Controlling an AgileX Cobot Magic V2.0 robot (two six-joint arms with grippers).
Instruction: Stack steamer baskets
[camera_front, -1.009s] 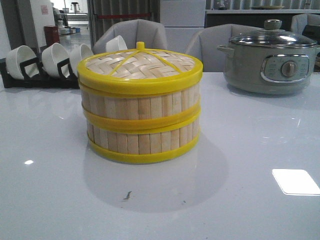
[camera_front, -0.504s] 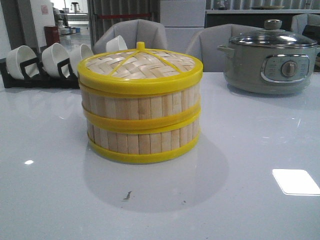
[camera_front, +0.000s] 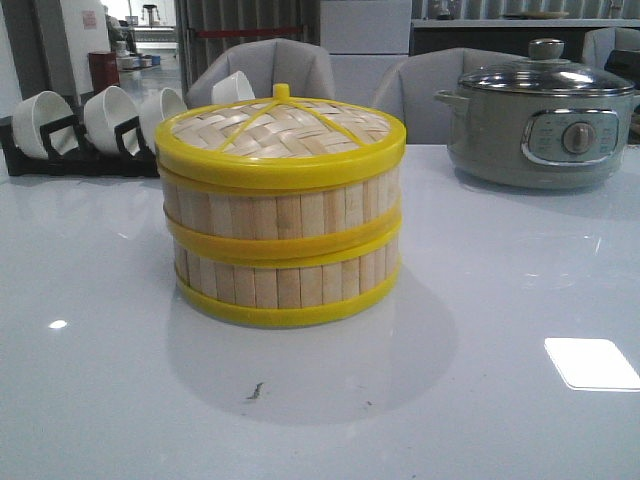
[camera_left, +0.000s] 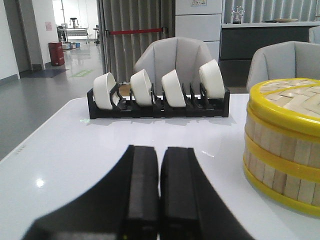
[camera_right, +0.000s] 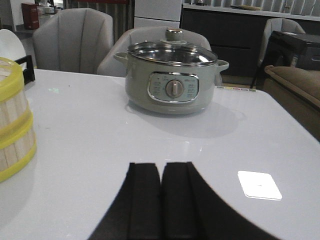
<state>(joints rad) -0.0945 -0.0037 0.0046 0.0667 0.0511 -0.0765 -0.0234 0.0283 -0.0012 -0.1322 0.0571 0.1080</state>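
Observation:
Two steamer baskets (camera_front: 283, 250) stand stacked one on the other in the middle of the white table, pale slat walls and yellow rims, with a woven lid (camera_front: 280, 132) on top. The stack also shows in the left wrist view (camera_left: 286, 145) and at the edge of the right wrist view (camera_right: 14, 125). My left gripper (camera_left: 159, 150) is shut and empty, low over the table, to the left of the stack and apart from it. My right gripper (camera_right: 160, 165) is shut and empty, to the right of the stack. Neither gripper shows in the front view.
A grey-green electric pot (camera_front: 540, 125) with a glass lid stands at the back right, also in the right wrist view (camera_right: 171, 82). A black rack with white bowls (camera_front: 90, 130) stands at the back left, also in the left wrist view (camera_left: 159, 95). Grey chairs stand behind the table.

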